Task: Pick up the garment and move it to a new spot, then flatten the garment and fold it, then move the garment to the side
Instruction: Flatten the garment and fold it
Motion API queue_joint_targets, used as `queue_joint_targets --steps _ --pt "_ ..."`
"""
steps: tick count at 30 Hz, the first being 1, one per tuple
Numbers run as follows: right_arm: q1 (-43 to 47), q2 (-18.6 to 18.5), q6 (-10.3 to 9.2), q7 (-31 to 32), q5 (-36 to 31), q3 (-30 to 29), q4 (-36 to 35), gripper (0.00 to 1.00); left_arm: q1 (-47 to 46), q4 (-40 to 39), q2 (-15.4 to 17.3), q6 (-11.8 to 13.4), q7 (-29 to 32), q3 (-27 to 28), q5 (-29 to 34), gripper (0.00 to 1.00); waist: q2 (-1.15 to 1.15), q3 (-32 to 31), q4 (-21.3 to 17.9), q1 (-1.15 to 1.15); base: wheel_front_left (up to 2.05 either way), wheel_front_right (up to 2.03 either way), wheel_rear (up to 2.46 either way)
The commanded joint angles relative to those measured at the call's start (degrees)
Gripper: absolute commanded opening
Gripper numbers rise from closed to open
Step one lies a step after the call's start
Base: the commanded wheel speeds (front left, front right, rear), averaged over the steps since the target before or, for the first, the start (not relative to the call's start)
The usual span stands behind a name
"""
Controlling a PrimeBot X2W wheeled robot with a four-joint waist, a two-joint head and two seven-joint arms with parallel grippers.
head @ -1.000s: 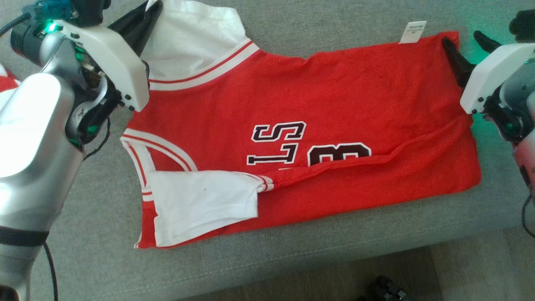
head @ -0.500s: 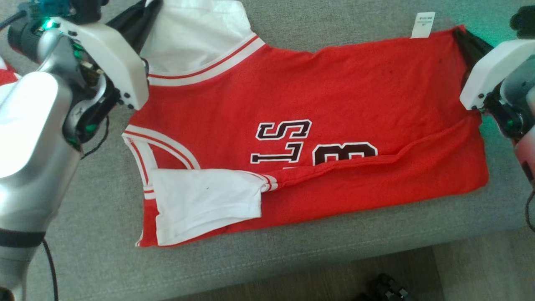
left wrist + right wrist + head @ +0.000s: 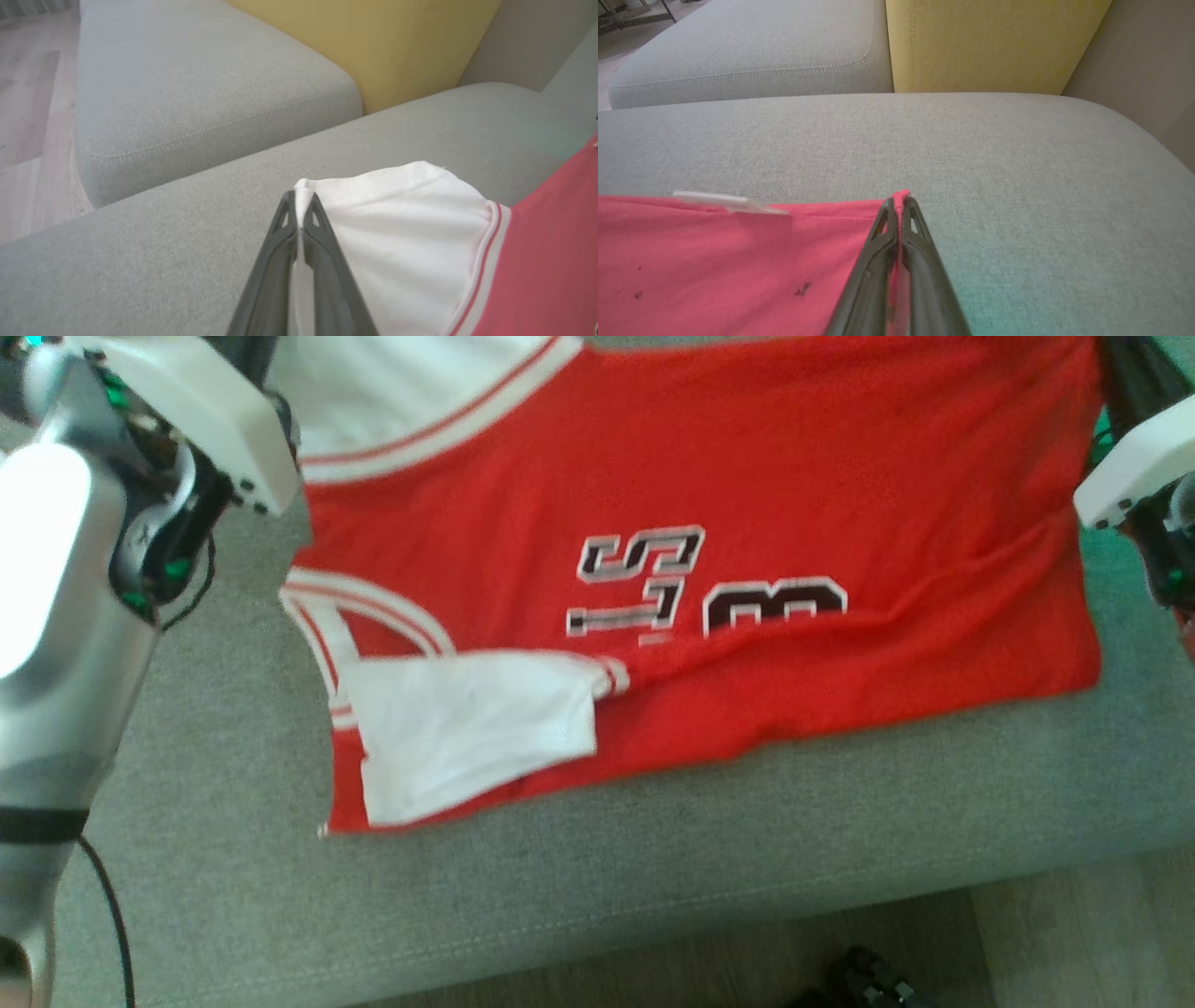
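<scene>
Fingers of left gripper pressed together on edge of white sleeve, at garment's left end. Garment, red jersey with dark lettering, spread sideways on grey sofa seat, near edge folded over, other white sleeve lying on top. Right gripper pinching red hem corner, white label near it on far edge. Yellow cushion behind seat

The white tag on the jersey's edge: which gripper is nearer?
Right. The right gripper is shut on the jersey's red corner, just along the edge from the tag. The left gripper is shut on the white sleeve at the far end.
</scene>
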Motion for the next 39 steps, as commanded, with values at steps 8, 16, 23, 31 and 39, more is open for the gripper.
queue_joint_targets --steps 8,16,23,31,39 --pt "-2.6 1.1 0.37 -4.6 0.8 1.7 3.3 0.00 -5.9 3.6 0.0 0.4 -5.8 2.2 2.4 0.00 0.00 0.1 0.2 0.00 0.00 0.00 0.00" --pt "0.1 -0.3 0.37 -6.8 2.6 4.2 1.4 0.00 -2.8 1.3 2.8 -2.2 -5.6 -1.2 2.9 0.00 0.00 -2.3 0.6 0.00 0.00 0.00 0.00" --pt "4.6 -3.6 0.37 -7.2 5.9 6.1 -1.5 0.00 3.1 -6.7 7.7 -2.3 -2.9 -3.3 3.0 0.00 0.00 -5.6 1.4 0.00 0.00 0.00 0.00" --pt "10.3 -8.4 0.37 -5.1 11.1 9.6 -6.2 0.00 12.3 -19.0 13.0 -0.5 3.5 -5.2 0.9 0.00 0.00 -9.0 2.9 0.00 0.00 0.00 0.00" --pt "14.9 -14.4 0.37 -0.2 16.5 13.2 -12.1 0.00 20.6 -30.7 18.2 1.0 10.3 -7.2 -2.8 0.00 0.00 -12.0 3.6 0.00 0.00 0.00 0.00"
